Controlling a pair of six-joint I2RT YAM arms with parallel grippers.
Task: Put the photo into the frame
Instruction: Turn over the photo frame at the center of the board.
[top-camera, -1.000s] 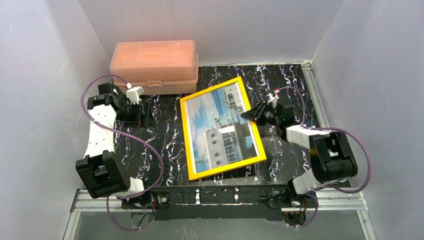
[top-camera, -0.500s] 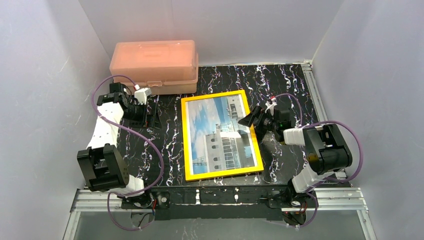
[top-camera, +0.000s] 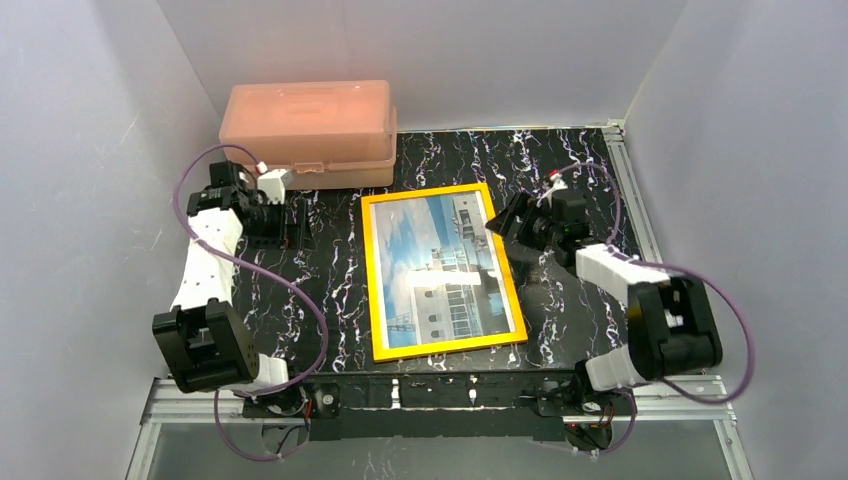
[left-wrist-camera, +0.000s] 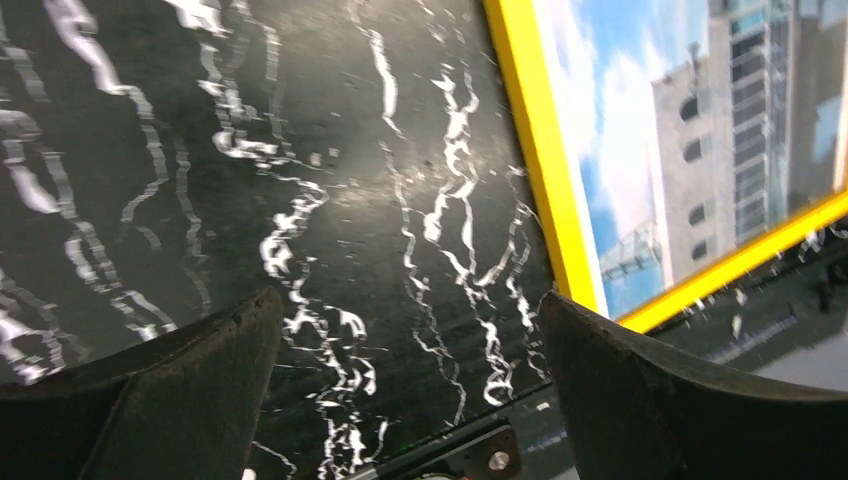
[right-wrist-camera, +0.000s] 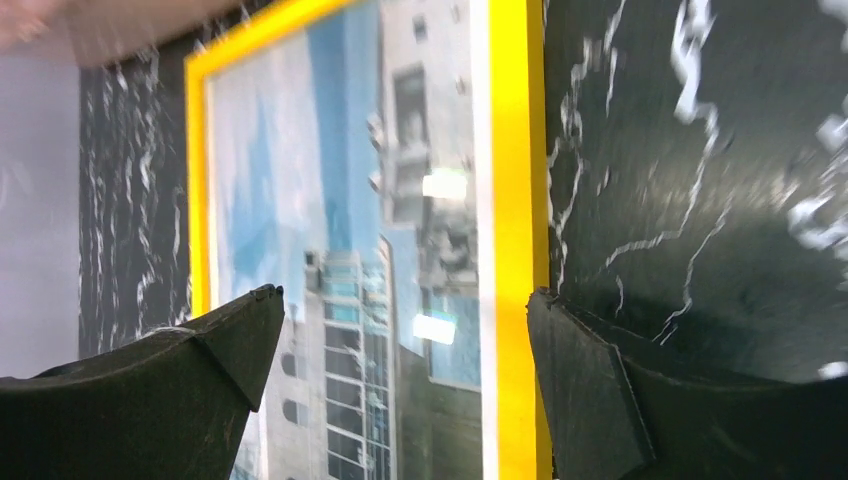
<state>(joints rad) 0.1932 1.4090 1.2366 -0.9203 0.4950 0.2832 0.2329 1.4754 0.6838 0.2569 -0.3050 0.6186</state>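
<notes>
Yellow frame (top-camera: 425, 191) w/ photo (top-camera: 440, 270) showing in it lies flat mid-bench (top-camera: 330, 290); L fingers (left-wrist-camera: 150, 400) toward far-left corner, R fingers (right-wrist-camera: 620, 400) by frame's right edge, both spread, empty; prob. done, so lift away w/o nudging.

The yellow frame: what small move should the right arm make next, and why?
Probably lift the right pincer up and away from the frame. The photo looks seated inside the frame, which lies flat on the table. Both the right and the left pincer are open and empty, so nothing seems left to place.
</notes>
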